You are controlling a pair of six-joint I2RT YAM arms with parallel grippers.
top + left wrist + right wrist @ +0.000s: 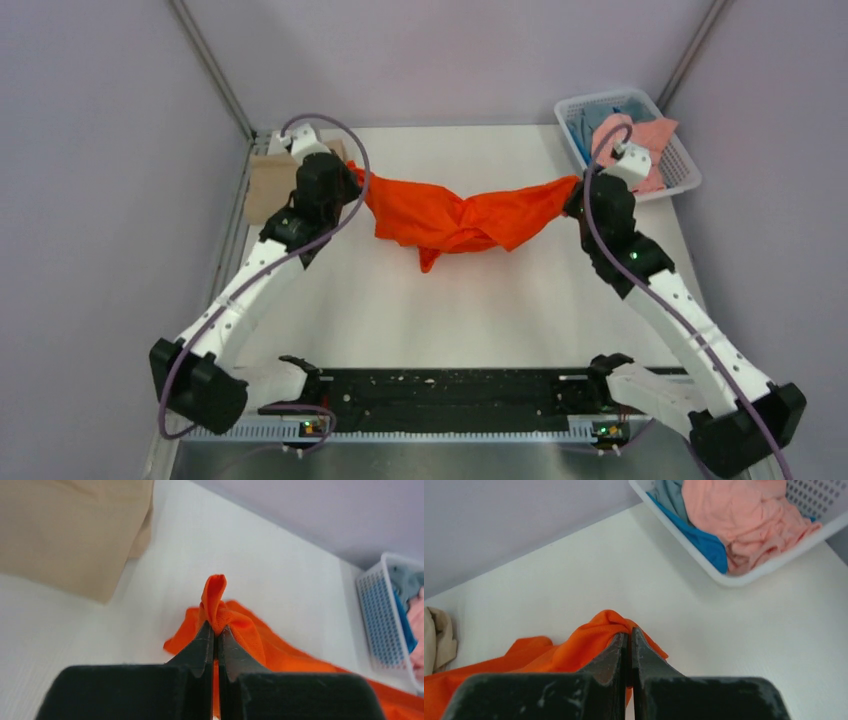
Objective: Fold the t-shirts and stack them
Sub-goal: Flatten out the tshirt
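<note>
- Across the far half of the white table [480, 320], I see the bright orange t-shirt [455, 215] strung between my two arms. It sags in the middle, where it is bunched and twisted, and a loose point hangs down toward the tabletop.
- I cannot tell from the overhead view whether that hanging point touches the table.
- On the left end, my left gripper [216, 630] has its jaws pressed together on a pinch of the orange cloth. A small tuft of fabric sticks up above the fingertips, and the rest trails away to the right of that wrist view.
- On the right end, my right gripper [629, 632] is clamped just as tightly on the opposite end of the same shirt. A fold humps over the tips, and the rest runs off to the left.
- Both arms reach forward from the near edge, one toward each far corner, so the grippers sit well apart.
- At the far left corner lies the tan-beige t-shirt [262, 188], flat on the table in layers. It is just beside the left gripper and partly hidden by that arm.
- At the far right corner stands the white lattice basket [688, 170], just behind the right gripper.
- Inside the basket — heaped high — is the salmon-pink t-shirt [744, 515]. The blue t-shirt [706, 544] lies under it against the near wall, and a grey-blue cloth [669, 492] lies beside them.
</note>
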